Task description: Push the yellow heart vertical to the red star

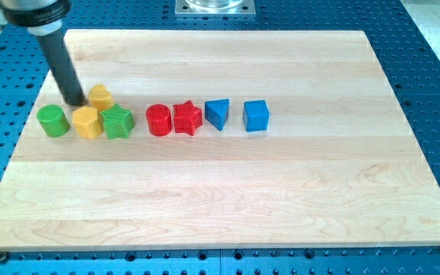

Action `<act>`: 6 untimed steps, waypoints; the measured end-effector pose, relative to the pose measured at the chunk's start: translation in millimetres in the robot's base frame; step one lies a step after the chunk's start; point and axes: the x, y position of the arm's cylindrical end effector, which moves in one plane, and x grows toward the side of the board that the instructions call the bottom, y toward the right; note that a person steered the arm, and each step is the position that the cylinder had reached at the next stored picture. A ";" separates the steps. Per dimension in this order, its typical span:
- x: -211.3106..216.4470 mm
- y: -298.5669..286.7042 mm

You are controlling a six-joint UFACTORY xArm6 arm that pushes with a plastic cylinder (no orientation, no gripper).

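Yellow heart: on the wooden table, upper left region, set just above a row of blocks. Orientation of its point and long axis not resolvable at this size; outline reads only as a rounded lump.

My tip: at the heart's left side, touching or nearly so; exact contact not discernible. Rod slanting up toward the view's top left. No jaws present, only a plain rod end, holding nothing.

Directly below the heart, a second yellow block, shape unclear, just beside the heart's lower left edge. To its right, touching or almost touching, a green star. To its left, slightly apart, a green cylinder-like block.

Further toward the view's right, in the same row: red cylinder, then red star just beside it. Red star well apart from the yellow heart, to the right and slightly lower.

Beyond the red star: blue triangular block, then blue cube, a small gap between them.
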 end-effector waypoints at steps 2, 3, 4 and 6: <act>12.0 131.2; -16.8 137.2; -93.3 155.4; 14.4 335.3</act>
